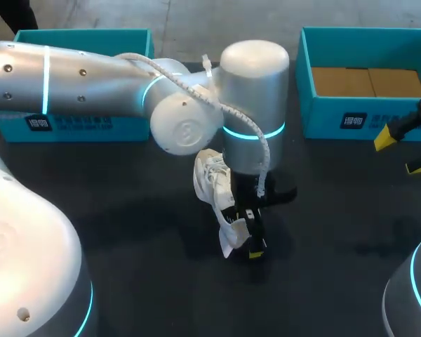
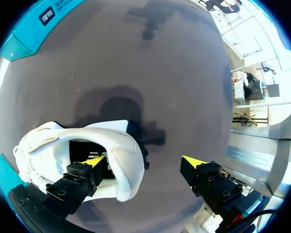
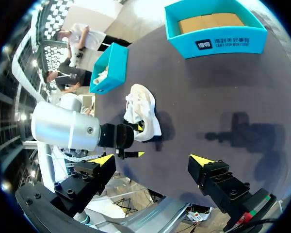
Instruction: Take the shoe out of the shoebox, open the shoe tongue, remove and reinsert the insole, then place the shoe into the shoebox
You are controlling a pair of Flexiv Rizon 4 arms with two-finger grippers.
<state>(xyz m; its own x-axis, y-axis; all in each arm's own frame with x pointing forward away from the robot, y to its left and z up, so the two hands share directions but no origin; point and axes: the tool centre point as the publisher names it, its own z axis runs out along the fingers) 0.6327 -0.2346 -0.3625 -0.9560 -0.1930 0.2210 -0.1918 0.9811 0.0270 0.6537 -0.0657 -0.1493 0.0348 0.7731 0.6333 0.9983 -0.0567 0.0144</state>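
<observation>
white shoe [image 1: 212, 184] is out of both boxes, mid counter [image 1: 126, 232], directly under the left arm's wrist [image 1: 252, 105]; looks tipped on its side in head view, can't tell if it's fully resting on the counter or slightly raised

left end effector [image 2: 144, 162] spread wide: one finger [image 2: 89, 167] sits down inside the shoe opening, against the inner heel wall, the other finger [image 2: 203, 174] is well clear of the shoe on the outside; so hooked in, not clamped

shoe opening faces the left wrist camera, dark interior visible, insole not discernible

right end effector [image 3: 153, 160] also wide, nothing between its fingers, hovering over the counter's right side, well apart from the shoe, near the right shoebox [image 1: 365, 116]

right shoebox at the far right of the counter, only brown cardboard [image 1: 368, 81] showing inside

left shoebox [image 1: 77, 123] at the far left, mostly hidden behind the left arm in head view
</observation>
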